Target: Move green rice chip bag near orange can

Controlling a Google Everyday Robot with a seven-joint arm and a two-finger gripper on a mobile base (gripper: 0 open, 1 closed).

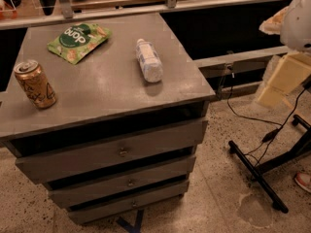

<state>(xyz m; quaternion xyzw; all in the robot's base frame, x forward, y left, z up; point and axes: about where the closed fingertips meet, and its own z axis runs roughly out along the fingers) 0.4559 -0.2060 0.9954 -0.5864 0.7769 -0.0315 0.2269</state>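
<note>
Your green rice chip bag (79, 41) lies flat at the back left of the grey cabinet top (112, 89). Its long axis runs on a diagonal, the low end toward the left edge and the high end toward the back rail. The white lettering reads roughly upright from this camera, so the top of the print faces away from you.

Now the orange can (35, 84): it stands upright at the front left, silver top up, close to the left edge. Bag and can are well apart, with the bag behind the can and a little to its right.

The clear plastic bottle (148, 59) is on its side right of centre, long axis front to back, cap toward the rear. You can't tell what is in it.

Below are three drawers (121, 152), with dark gaps above each front and their insides not visible.

Your gripper (282, 81) hangs off the right side, out over the floor and well away from the cabinet. It holds nothing, and it is fully open.
</note>
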